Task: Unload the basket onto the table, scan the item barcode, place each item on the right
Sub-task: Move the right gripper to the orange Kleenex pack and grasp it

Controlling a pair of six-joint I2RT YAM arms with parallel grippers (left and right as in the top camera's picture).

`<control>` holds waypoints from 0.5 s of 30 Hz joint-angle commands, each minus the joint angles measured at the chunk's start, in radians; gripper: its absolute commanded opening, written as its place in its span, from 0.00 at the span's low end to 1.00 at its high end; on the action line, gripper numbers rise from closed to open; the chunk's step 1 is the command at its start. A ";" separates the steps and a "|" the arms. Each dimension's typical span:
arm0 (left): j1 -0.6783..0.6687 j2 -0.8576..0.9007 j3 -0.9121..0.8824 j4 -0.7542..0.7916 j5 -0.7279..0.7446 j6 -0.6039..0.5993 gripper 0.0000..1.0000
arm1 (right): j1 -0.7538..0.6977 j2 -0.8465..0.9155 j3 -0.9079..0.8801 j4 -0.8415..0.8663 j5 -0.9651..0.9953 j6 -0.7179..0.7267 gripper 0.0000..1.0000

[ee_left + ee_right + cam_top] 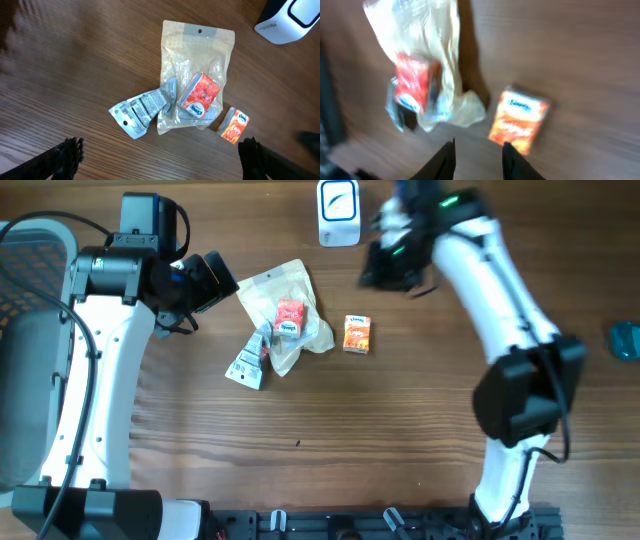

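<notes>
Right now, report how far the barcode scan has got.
Done: nothing shows; the orange packet lies unheld. In hand: nothing; left gripper is open, right gripper is closing, both empty. Left: lift an item and show its barcode to the white scanner.

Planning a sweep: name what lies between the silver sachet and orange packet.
A clear pouch with a red packet on top lies between silver sachet and orange packet; left wrist view shows it.

Robot test bench styled as shop checkout, wooden table (400,440), white scanner (339,212), small packaged goods (357,335)
</notes>
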 commanded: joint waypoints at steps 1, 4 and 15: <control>0.003 0.003 0.000 0.000 -0.010 0.007 1.00 | 0.100 0.026 -0.128 0.092 0.154 0.140 0.24; 0.003 0.003 0.000 0.000 -0.010 0.007 1.00 | 0.196 0.039 -0.214 0.146 0.465 0.331 0.24; 0.003 0.003 0.000 0.000 -0.010 0.007 1.00 | 0.188 0.039 -0.404 0.282 0.604 0.399 0.31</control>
